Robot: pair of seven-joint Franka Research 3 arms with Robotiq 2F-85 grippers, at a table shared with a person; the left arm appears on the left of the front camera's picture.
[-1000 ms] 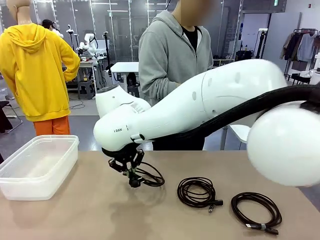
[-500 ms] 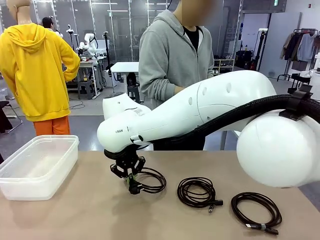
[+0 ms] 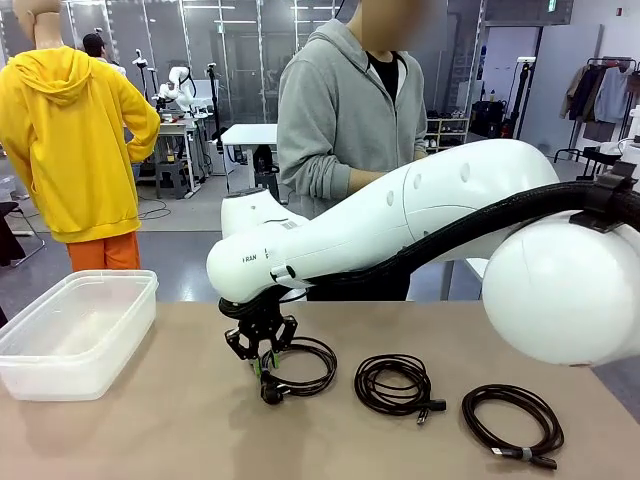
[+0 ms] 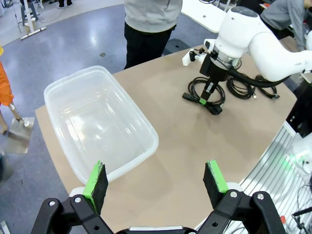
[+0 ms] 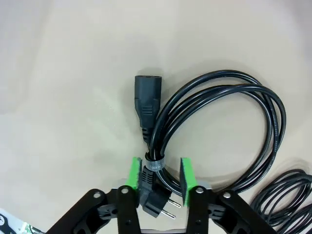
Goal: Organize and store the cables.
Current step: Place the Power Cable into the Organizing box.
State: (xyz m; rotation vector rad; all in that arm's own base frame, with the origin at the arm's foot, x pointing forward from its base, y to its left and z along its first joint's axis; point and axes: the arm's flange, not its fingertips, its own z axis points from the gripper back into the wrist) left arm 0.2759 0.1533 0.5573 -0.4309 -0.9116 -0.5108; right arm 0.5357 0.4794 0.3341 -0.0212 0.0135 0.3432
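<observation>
Right tool (image 5: 159, 168) hangs low over the desk (image 5: 58, 73), its pads apart on either side of the banded neck of the leftmost cable coil (image 5: 163, 124), not gripping. Its loop lies flat beyond the fingertips. Left tool (image 4: 156, 180), wide apart, is farther off.

Matt table (image 4: 185, 146), glossy plastic
Smooth tan surface; the bin (image 4: 97, 122) at nine o'clock is translucent glossy plastic; the cables (image 5: 157, 139) have smooth black, faintly shiny sheaths.
</observation>
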